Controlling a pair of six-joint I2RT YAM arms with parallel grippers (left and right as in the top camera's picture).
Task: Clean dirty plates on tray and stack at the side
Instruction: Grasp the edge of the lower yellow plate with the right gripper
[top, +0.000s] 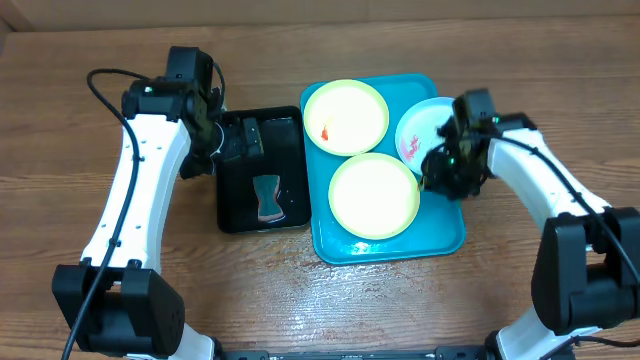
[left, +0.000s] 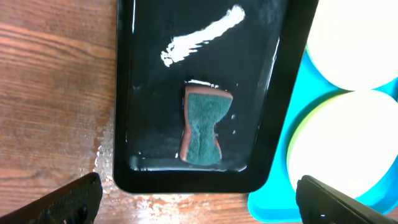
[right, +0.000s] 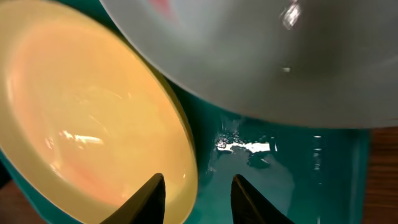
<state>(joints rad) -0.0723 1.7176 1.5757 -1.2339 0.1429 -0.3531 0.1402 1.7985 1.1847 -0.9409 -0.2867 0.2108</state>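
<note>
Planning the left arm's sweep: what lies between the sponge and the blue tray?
Only the bare floor and side wall of the black tray; the left wrist view shows it.

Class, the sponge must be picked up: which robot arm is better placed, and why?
Left, probably. The left gripper hovers over the black tray, jaws wide open, the sponge just ahead. The right gripper is across at the plates on the turquoise tray.

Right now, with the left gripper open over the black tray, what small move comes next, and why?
Probably keep the left gripper still while the right one grasps a plate: the right jaws are at the plates, the sponge lies loose in the black tray, and the white plate shows red smears.
</note>
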